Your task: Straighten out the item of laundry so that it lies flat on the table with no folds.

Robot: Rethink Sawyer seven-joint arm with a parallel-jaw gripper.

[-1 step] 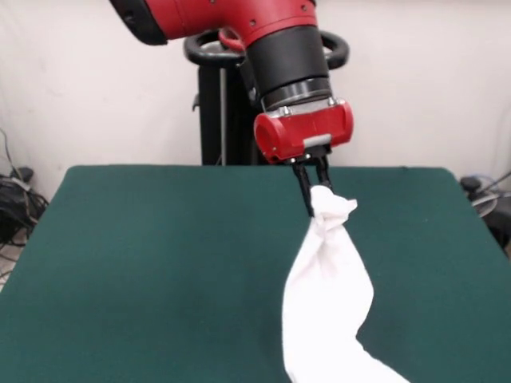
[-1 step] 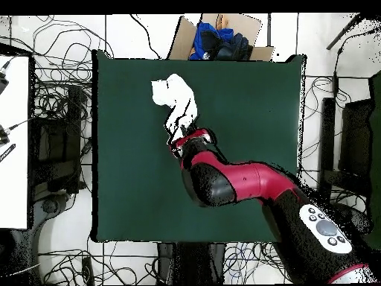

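The item of laundry is a white shirt hanging in a long twisted bunch, its plain side outward and no print showing. My gripper is shut on its top, holding it up above the dark green table. The shirt's lower end trails down toward the table's near edge and runs out of the front view. In the overhead view the item of laundry shows as a crumpled white shape just beyond my gripper, toward the table's far side. The red arm covers part of it.
A cardboard box with blue and dark cloth sits beyond the table's far edge in the overhead view. Cables lie on the floor around the table. A white desk stands at the left.
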